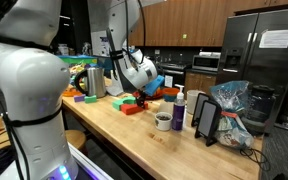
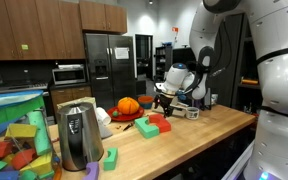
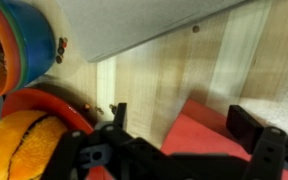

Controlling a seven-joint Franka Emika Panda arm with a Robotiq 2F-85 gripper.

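Wrist view shows the gripper (image 3: 182, 122) with its black fingers (image 3: 246, 125) spread wide apart. Between them lies a flat red rectangular block (image 3: 199, 140) on the pale wooden counter (image 3: 154, 80). The fingers stand on either side of the block; whether they touch it cannot be told. To the left of the block, an orange pumpkin with a ribbed skin (image 3: 19, 145) sits in a red round dish (image 3: 59, 105). Farther off at the upper left is a blue bowl with an orange rim (image 3: 19, 45).

In an exterior view the gripper (image 2: 164, 103) hangs just above the counter, near the middle of the counter's length. The red block (image 2: 149, 128) lies just below it, beside a green arch-shaped block (image 2: 163, 121). The orange pumpkin (image 2: 128, 105) is behind them, and a brushed steel kettle (image 2: 79, 138) stands nearer the camera on the left.

In an exterior view from the opposite end, a purple bottle with a white cap (image 1: 179, 108) and a small white cup (image 1: 163, 121) stand to the right of the gripper, well apart from it.
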